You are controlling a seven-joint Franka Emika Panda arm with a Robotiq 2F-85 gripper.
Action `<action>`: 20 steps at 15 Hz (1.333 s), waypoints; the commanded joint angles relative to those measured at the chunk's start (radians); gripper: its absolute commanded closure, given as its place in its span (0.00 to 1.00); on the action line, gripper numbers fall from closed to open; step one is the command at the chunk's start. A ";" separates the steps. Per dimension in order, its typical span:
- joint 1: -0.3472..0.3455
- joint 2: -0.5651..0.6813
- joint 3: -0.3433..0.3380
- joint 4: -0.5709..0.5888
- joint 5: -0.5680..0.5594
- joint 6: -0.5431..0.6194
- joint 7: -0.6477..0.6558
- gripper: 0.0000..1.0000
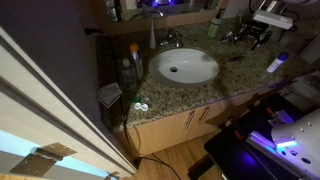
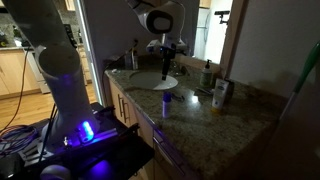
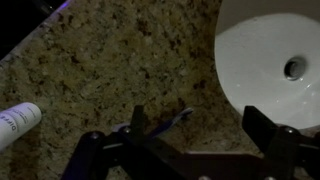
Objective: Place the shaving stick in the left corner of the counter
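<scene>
The shaving stick point(image 3: 160, 122), thin, with a blue handle, lies flat on the speckled granite counter point(image 3: 100, 70) in the wrist view. It lies between my gripper's point(image 3: 200, 122) two dark fingers, close to the left one. The jaws are open and hold nothing. The white oval basin point(image 3: 270, 50) is just right of the gripper. In both exterior views the gripper point(image 1: 252, 38) point(image 2: 166, 68) hangs low over the counter point(image 1: 230, 80) point(image 2: 230, 115) beside the basin point(image 1: 185, 67) point(image 2: 155, 82). The shaving stick is too small to make out there.
A white tube point(image 3: 15, 122) point(image 1: 277, 62) stands on the counter near the gripper. Bottles point(image 1: 130, 65) stand at the counter's end next to a door. A green bottle point(image 2: 207, 75) and a white bottle point(image 2: 222, 93) stand by the mirror. The chrome tap point(image 1: 165, 38) is behind the basin.
</scene>
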 commanded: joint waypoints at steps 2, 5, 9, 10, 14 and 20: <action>-0.027 0.017 0.012 -0.028 0.002 0.078 0.057 0.00; -0.031 0.022 0.011 -0.038 0.002 0.097 0.078 0.00; -0.034 0.075 0.021 -0.048 0.001 0.229 0.199 0.00; -0.035 0.085 0.021 -0.053 -0.004 0.268 0.237 0.00; -0.027 0.162 0.015 -0.056 -0.029 0.334 0.356 0.00; -0.014 0.183 0.002 -0.047 -0.016 0.296 0.373 0.00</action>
